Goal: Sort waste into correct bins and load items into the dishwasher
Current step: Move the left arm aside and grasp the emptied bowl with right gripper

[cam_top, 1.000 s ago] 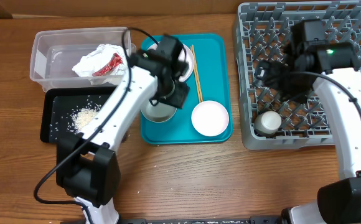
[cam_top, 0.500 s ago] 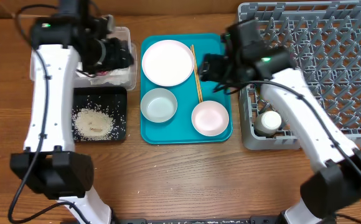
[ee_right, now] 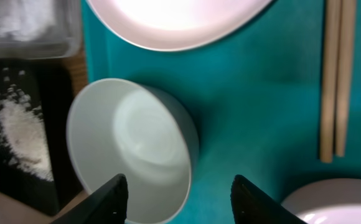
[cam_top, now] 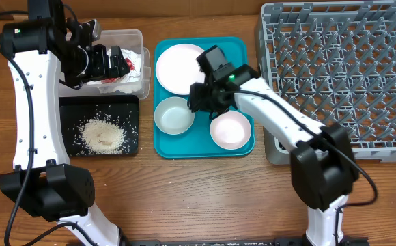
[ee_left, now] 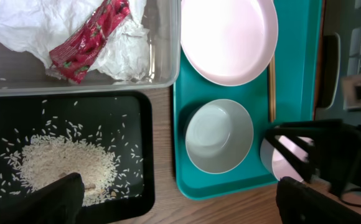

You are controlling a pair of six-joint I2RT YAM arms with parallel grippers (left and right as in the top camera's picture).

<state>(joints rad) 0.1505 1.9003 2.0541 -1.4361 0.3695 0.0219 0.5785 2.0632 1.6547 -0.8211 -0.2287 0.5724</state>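
You are holding your left tool (cam_top: 110, 61) wide open and empty over the clear tub (ee_left: 165, 50), where the red wrapper (ee_left: 88, 38) and napkin (ee_left: 18, 25) are lying. Your right tool (ee_right: 179, 180) is hovering partly open, gripping nothing, straddling one rim of the small bowl (ee_right: 124, 143) on the teal tray (ee_right: 255, 93). Rice (ee_left: 56, 165) is sitting in the black tray (ee_left: 137, 124).

Table (cam_top: 184, 205): wood grain, satin finish. Teal tray (cam_top: 199, 145): smooth plastic, slight sheen. Plate (ee_left: 227, 34) and bowl (ee_left: 219, 135): white, glossy; ceramic or plastic, can't tell. Clear tub (ee_left: 163, 50): transparent plastic, slightly hazy. Black tray (cam_top: 131, 140): smooth plastic, semi-gloss. Wrapper (ee_left: 90, 37): red foil, shiny, creased. Napkin (ee_left: 12, 25): white paper, crumpled, matt. Rice grains (ee_left: 62, 165): matt white. Chopsticks (ee_right: 333, 74): pale bare wood. Dish rack (cam_top: 334, 68): grey matt plastic.
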